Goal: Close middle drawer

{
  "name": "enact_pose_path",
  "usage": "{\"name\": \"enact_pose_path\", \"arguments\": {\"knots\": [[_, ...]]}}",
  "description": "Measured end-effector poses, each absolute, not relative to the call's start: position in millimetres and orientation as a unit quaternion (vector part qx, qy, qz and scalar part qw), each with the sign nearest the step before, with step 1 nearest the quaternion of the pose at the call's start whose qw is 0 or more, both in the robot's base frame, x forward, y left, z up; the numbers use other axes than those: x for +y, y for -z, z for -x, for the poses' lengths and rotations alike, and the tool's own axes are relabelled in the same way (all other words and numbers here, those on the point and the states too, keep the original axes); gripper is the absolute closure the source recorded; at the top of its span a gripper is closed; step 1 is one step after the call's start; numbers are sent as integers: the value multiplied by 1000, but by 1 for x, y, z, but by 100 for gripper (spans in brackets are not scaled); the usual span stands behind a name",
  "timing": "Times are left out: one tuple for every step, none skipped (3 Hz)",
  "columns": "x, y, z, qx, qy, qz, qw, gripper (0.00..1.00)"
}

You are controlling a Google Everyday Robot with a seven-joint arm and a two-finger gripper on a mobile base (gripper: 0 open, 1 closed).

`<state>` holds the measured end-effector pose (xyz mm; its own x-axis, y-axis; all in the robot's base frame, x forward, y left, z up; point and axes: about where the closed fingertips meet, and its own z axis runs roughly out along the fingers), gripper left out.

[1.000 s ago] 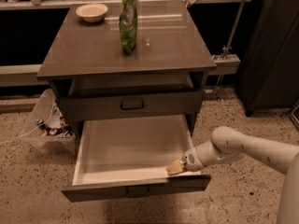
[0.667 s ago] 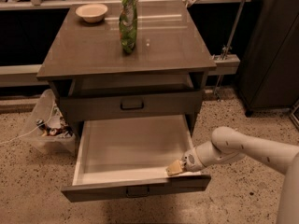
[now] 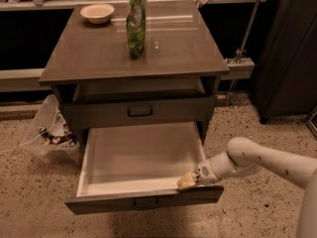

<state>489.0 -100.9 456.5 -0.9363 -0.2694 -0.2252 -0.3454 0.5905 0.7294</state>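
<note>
Plainly, in the camera view, the middle drawer [image 3: 142,165] stood pulled far out beneath the counter's [image 3: 168,53] front edge. The gripper [image 3: 188,181] sat at the drawer front's top rim, below the counter's front right corner; it was closed. Closing seemed not yet begun; the next move likely called for pressing the front straight back under the counter.

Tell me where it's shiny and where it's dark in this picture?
Camera view: pale glare streaks the table top near the green bag. Camera view: the open shelf under that top, and the room behind, lie in dark shadow. Camera view: the open middle drawer has a pale, well-lit inside, with the end effector at its front right corner.
</note>
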Motion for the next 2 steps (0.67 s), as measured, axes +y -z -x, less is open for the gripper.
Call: {"name": "enact_pose_path", "arguments": {"knots": [[-96, -460, -481, 890, -416, 182, 50, 100], [-98, -471, -461, 889, -408, 196, 63, 100]]}}
